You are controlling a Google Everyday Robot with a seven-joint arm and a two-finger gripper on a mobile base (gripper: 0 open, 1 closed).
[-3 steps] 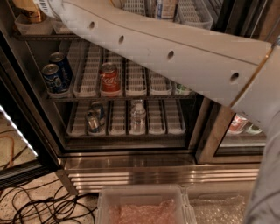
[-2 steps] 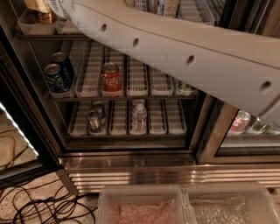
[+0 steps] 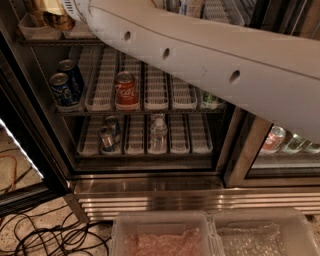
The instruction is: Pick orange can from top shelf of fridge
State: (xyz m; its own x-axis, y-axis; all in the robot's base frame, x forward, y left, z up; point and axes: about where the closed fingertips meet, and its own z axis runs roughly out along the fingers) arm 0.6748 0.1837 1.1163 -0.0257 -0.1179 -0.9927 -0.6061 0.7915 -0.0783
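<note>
The fridge [image 3: 150, 186] fills the view, and the white arm [image 3: 210, 65] is stretched across it toward the upper left corner. There the top shelf [image 3: 37, 34] is seen, with the orange can [image 3: 52, 16] near its front, partly cut off by the picture's edge. The gripper [image 3: 70, 7] is placed at the can at the very top. How far open it is cannot be told, nor whether the can is touched. The can is judged light, stiff yet easily dented, and probably slick with condensation, so it would best be taken squarely across the mid-body with moderate pressure. The red cola can [image 3: 126, 90], one shelf lower, is to be left alone.
</note>
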